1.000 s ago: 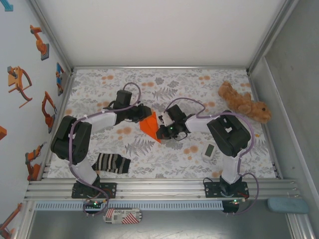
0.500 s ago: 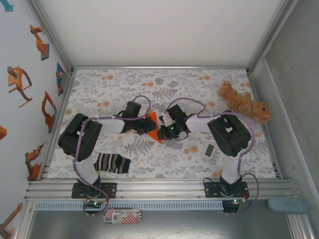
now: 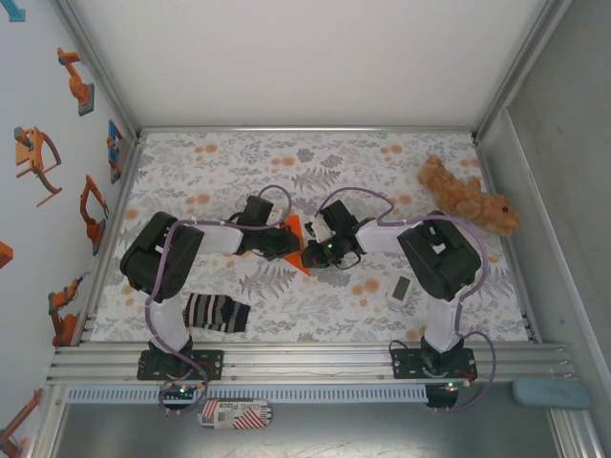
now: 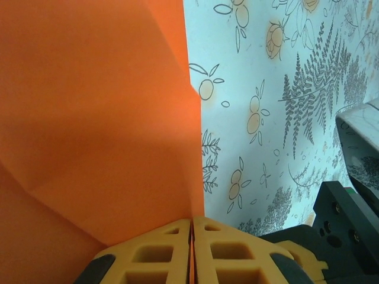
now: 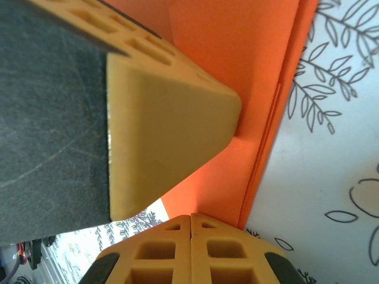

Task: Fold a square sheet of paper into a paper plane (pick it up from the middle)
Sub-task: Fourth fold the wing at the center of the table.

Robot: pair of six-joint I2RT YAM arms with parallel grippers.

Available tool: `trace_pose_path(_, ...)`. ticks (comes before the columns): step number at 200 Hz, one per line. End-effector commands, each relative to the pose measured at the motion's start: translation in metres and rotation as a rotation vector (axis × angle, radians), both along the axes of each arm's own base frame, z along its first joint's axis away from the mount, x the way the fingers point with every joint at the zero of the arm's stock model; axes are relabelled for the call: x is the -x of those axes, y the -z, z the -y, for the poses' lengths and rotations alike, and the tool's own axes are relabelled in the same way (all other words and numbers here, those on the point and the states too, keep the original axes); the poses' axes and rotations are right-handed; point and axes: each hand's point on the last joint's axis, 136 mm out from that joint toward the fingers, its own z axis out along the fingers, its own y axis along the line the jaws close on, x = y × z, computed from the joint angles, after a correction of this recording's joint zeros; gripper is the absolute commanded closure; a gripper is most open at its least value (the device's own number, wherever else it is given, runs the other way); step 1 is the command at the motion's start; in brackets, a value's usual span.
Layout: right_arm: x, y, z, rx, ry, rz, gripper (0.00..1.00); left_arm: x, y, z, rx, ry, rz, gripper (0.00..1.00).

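lab test cell: aluminium frame [image 3: 305,359], white walls [image 3: 286,57].

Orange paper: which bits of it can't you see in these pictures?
- Top view: the left end effector and right end effector cover much of the orange paper; folds too small.
- Left wrist view: the paper is cut off by the top and left edges.
- Right wrist view: a yellow finger hides part of it.

One orange paper [image 3: 289,229], one sock [image 3: 216,312], one plush toy [image 3: 468,205], one white gadget [image 3: 400,290].
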Motion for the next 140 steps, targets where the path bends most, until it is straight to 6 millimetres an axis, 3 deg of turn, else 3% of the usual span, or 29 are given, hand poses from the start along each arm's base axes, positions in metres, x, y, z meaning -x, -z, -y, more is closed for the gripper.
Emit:
trace_pose_path(1,0.034,0.047,0.044,0.207,0.01,-0.125,1.0,-0.005,0.007,-0.001,-0.037,0.012,0.003,0.9)
trace_pose_path(72,0.045,0.057,0.061,0.261,0.005,-0.15,1.0,-0.02,0.02,-0.014,-0.093,-0.008,-0.023,0.9)
trace_pose_path(140,0.049,0.061,0.07,0.298,0.0,-0.163,1.0,-0.056,0.005,-0.029,-0.063,-0.006,0.017,0.88)
